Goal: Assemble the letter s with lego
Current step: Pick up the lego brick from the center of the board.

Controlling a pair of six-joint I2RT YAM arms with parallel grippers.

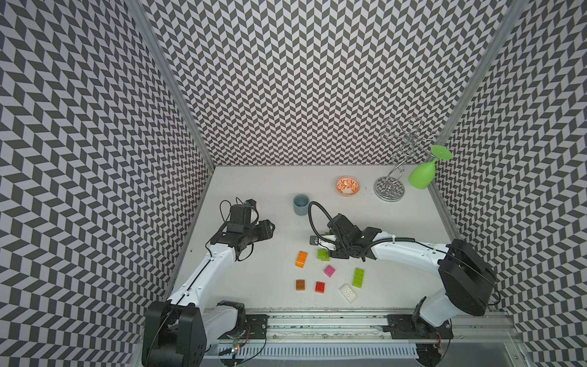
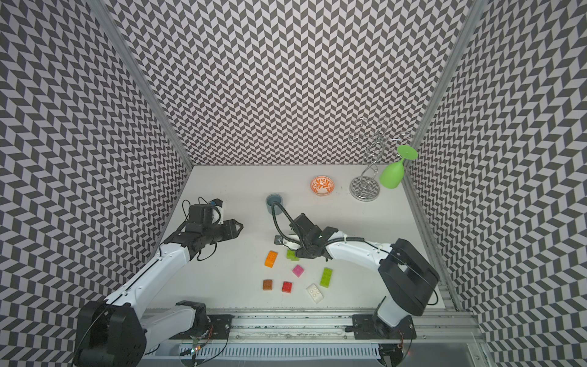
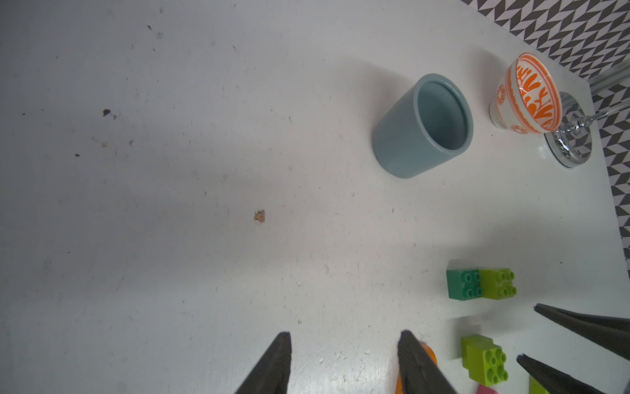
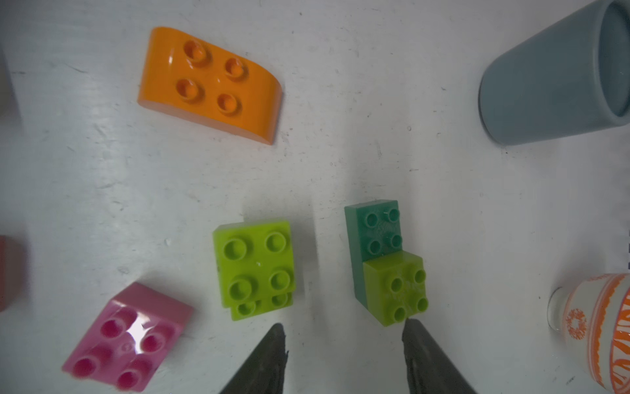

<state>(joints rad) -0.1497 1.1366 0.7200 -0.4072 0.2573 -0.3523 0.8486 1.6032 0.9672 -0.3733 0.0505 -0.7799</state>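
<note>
Loose lego lies on the white table (image 1: 254, 286): an orange brick (image 1: 301, 259), a lime green stack (image 1: 323, 254), a pink brick (image 1: 329, 270), a lime oblong (image 1: 359, 277), a brown brick (image 1: 300, 284), a red brick (image 1: 320, 287) and a white brick (image 1: 348, 293). In the right wrist view a dark green brick (image 4: 375, 228) carries a lime brick (image 4: 397, 290) on one end. My right gripper (image 4: 344, 332) is open, low over the table, one fingertip (image 4: 410, 329) beside that lime brick, the lime stack (image 4: 255, 262) off the other side. My left gripper (image 3: 345, 337) is open and empty, raised to the left.
A grey-blue cup (image 1: 301, 204) stands behind the bricks. An orange-patterned bowl (image 1: 347, 186) sits at the back. A chrome wire stand (image 1: 390, 187) holds a green plastic glass (image 1: 422, 174) at the back right. Patterned walls close in three sides.
</note>
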